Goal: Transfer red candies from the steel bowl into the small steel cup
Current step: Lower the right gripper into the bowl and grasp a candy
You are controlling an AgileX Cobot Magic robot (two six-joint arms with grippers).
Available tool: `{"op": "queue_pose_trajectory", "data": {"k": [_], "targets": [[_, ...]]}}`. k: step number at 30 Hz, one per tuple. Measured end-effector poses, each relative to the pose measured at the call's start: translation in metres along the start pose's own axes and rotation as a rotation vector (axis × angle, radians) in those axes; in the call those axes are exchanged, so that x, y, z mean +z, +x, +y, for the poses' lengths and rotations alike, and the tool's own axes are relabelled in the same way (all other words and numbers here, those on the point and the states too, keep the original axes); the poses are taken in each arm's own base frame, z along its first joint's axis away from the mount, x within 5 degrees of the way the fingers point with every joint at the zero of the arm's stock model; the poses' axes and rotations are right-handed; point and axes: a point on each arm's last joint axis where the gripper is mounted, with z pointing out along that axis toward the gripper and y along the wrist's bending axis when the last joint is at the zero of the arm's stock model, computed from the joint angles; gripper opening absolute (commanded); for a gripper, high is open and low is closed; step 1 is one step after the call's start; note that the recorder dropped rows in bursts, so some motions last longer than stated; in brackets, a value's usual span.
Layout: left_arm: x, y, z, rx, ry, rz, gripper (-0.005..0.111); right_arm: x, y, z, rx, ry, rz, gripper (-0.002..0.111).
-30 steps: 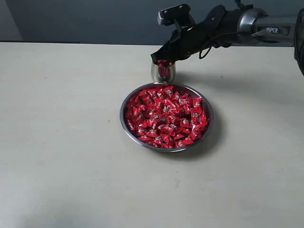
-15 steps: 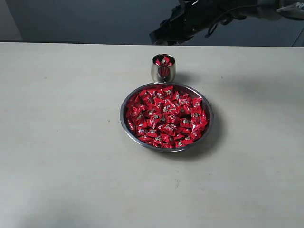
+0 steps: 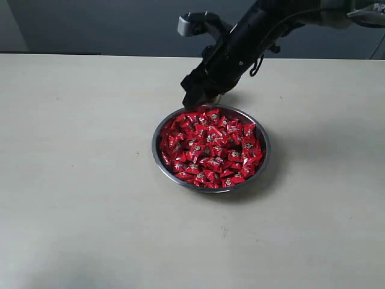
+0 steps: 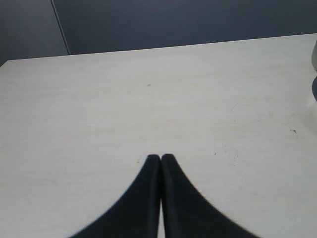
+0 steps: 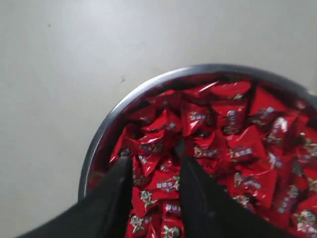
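The steel bowl (image 3: 207, 188) sits mid-table, heaped with red candies (image 3: 210, 147). My right gripper (image 3: 194, 102) reaches down to the bowl's far left rim, open. In the right wrist view its two black fingers straddle red candies (image 5: 233, 144) just inside the bowl's rim (image 5: 106, 129), the gripper (image 5: 155, 161) holding nothing. The small steel cup is hidden behind the right arm. My left gripper (image 4: 160, 157) is shut and empty over bare table, and is out of the exterior view.
The pale table (image 3: 78, 180) stretches wide to the left of and in front of the bowl. A dark wall runs behind the table's far edge (image 3: 90, 54).
The right gripper lifted off the cup, swung up and back, then came down to the bowl's far left rim, now covering the cup. The left gripper shows no earlier view.
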Motion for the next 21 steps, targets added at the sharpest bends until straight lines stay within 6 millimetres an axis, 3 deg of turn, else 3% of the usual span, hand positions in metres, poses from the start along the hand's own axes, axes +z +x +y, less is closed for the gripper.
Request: {"op": "queue_pose_trajectory", "data": {"k": [9,15,21], "targets": [[0.0,0.0,0.0,0.0,0.0,0.0,0.0,0.034,0.032,0.002,-0.064,0.078,0.141,0.033],[0.0,0.0,0.0,0.0,0.0,0.0,0.0,0.043,0.039,-0.003,-0.066,0.117,0.134,0.05],[0.0,0.0,0.0,0.0,0.0,0.0,0.0,0.057,0.038,-0.005,-0.051,0.125,0.105,0.05]]}}
